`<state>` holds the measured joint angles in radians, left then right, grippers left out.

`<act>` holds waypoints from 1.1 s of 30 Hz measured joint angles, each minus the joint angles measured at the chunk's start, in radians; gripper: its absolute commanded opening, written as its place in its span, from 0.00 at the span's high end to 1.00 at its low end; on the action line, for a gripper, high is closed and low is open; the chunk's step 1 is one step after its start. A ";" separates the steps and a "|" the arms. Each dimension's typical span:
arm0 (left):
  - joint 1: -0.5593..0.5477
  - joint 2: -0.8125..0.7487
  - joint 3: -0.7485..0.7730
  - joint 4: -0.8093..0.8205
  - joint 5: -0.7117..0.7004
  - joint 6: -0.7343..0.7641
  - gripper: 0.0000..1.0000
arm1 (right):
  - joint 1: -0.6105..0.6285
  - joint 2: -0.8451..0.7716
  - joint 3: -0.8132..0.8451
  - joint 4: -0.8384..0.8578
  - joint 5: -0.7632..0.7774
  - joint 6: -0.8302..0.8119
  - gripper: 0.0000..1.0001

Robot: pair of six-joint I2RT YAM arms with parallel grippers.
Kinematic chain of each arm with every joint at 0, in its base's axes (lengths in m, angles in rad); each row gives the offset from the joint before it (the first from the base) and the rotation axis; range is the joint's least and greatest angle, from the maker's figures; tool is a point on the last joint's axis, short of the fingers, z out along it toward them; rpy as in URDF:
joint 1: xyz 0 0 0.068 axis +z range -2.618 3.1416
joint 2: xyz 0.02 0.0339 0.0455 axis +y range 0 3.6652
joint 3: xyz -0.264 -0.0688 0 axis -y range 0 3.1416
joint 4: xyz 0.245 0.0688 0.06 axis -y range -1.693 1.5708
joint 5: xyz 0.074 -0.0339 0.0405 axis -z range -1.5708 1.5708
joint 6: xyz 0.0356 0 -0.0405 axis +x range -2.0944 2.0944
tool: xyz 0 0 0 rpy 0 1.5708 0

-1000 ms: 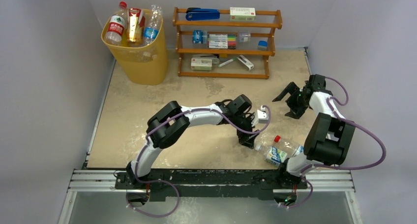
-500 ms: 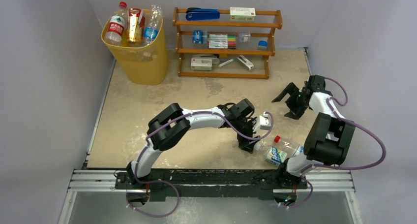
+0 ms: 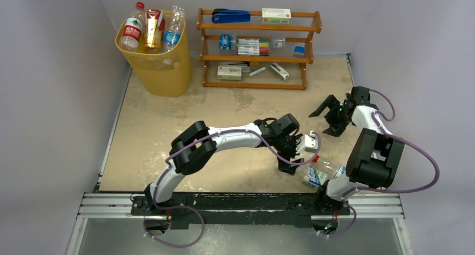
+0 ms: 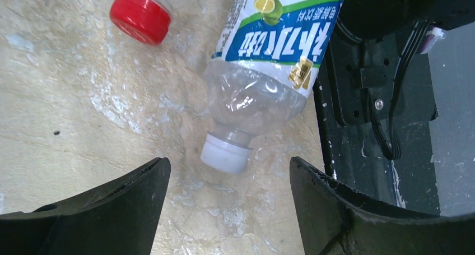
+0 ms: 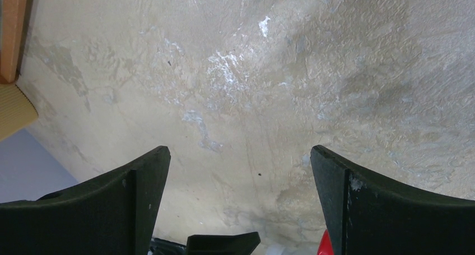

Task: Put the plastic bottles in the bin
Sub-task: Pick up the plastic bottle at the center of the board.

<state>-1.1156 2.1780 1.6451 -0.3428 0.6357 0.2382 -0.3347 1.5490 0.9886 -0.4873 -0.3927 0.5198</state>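
Left fingers (image 4: 120, 202) spread over the clear, white-capped, blue-labelled plastic bottle (image 4: 263, 81) lying on the beige table (image 4: 61, 103) beside the right arm's black base (image 4: 372, 81); pinching its slick tapered neck could squirt it away; right fingers (image 5: 112, 204) spread too.

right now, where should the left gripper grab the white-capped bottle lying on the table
Probably the clear shoulder just behind the white cap of the white-capped bottle, coming down with the left gripper, jaws across its width. It lies on its side, cap toward the gripper; bare table shows on both sides there, while the labelled body lies right beside the right arm's base.
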 measured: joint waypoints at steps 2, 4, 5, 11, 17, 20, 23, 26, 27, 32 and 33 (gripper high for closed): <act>-0.007 0.005 0.024 -0.019 -0.015 0.016 0.22 | 0.000 0.000 0.000 0.000 -0.002 0.000 0.02; -0.015 0.016 0.050 -0.036 -0.024 0.029 0.22 | 0.000 0.000 0.000 0.000 -0.003 0.000 0.02; -0.019 0.022 0.060 -0.043 -0.028 0.036 0.22 | 0.000 0.000 0.000 0.000 -0.004 0.000 0.02; -0.032 0.055 0.077 -0.073 -0.036 0.053 0.22 | 0.000 0.001 -0.008 0.006 -0.018 0.000 0.02; -0.037 0.079 0.079 -0.090 -0.040 0.062 0.27 | 0.000 0.003 -0.013 0.012 -0.018 0.000 0.02; -0.038 0.080 0.084 -0.091 -0.041 0.064 0.28 | 0.000 0.003 -0.013 0.016 -0.019 0.000 0.02; -0.039 0.082 0.093 -0.091 -0.041 0.064 0.28 | 0.000 0.003 -0.013 0.015 -0.019 0.000 0.02; -0.039 0.086 0.106 -0.087 -0.040 0.064 0.30 | 0.000 0.003 -0.013 0.015 -0.019 0.000 0.02; -0.039 0.087 0.110 -0.086 -0.039 0.063 0.31 | 0.000 0.003 -0.013 0.015 -0.019 -0.001 0.02; -0.041 0.092 0.115 -0.073 -0.036 0.059 0.40 | 0.000 0.003 -0.013 0.016 -0.019 -0.001 0.02; -0.042 0.094 0.115 -0.071 -0.035 0.058 0.42 | 0.000 0.003 -0.013 0.016 -0.019 -0.001 0.02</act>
<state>-1.1572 2.2723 1.7599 -0.4141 0.6010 0.2966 -0.3351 1.5524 0.9756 -0.4713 -0.4114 0.5186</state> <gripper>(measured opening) 0.633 0.983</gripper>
